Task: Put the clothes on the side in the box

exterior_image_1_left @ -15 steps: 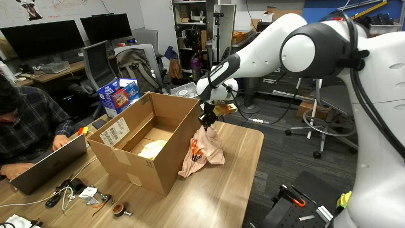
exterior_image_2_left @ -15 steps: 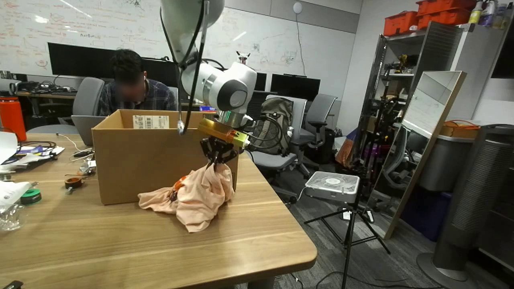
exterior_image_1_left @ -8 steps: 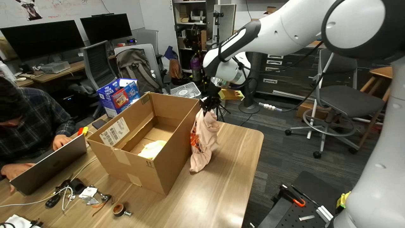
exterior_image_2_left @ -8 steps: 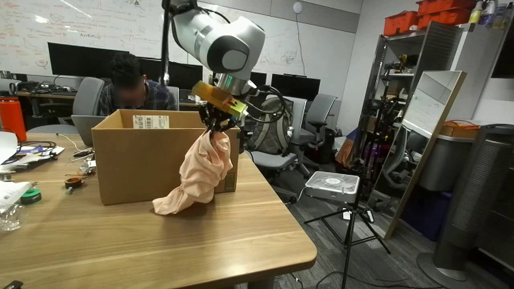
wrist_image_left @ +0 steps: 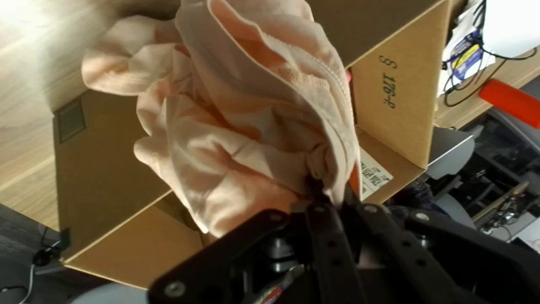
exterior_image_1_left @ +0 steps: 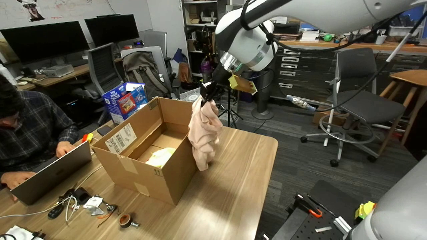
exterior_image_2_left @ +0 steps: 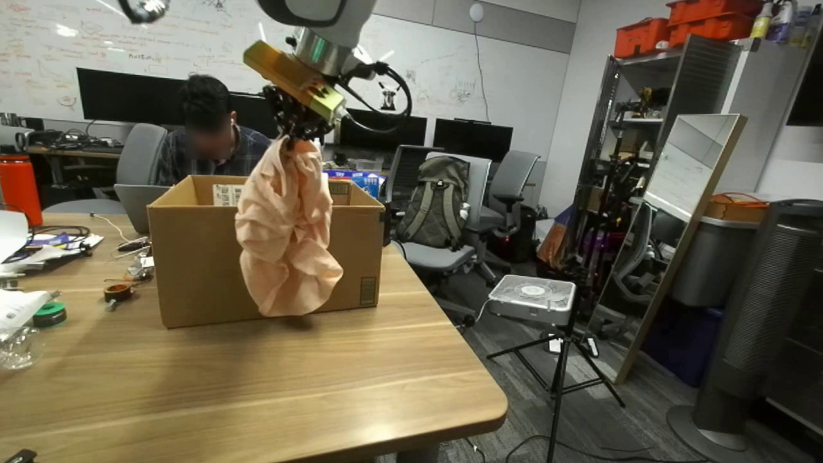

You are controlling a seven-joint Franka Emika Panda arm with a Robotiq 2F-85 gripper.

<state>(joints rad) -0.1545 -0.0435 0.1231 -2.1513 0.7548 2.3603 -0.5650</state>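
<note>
My gripper (wrist_image_left: pixel 335 192) is shut on a cream-peach garment (wrist_image_left: pixel 253 126), pinched at its top. In both exterior views the garment (exterior_image_1_left: pixel 205 130) hangs down along the outside of the brown cardboard box (exterior_image_1_left: pixel 133 170). Its lower end looks to be just above the table. The fingertips are partly buried in folds; the gripper (exterior_image_2_left: pixel 297 138) stands higher than the rim of the box (exterior_image_2_left: pixel 193 263). Inside the box lies a pale yellow-green garment (exterior_image_1_left: pixel 161 156). A sliver of pink (wrist_image_left: pixel 348 76) shows past the held cloth in the wrist view; the rest of it is hidden.
A blue carton (exterior_image_1_left: pixel 125 100) stands behind the box. At the box's far side a person works at a laptop (exterior_image_1_left: pixel 53 173). Cables, small parts and a tape roll (exterior_image_1_left: pixel 125 220) lie on the table (exterior_image_2_left: pixel 360 386). The box's flaps and walls stand upright.
The gripper has risen and shifted toward the box, carrying the cream-peach garment up. The garment lay bunched on the table before and now hangs lengthwise beside the box wall.
</note>
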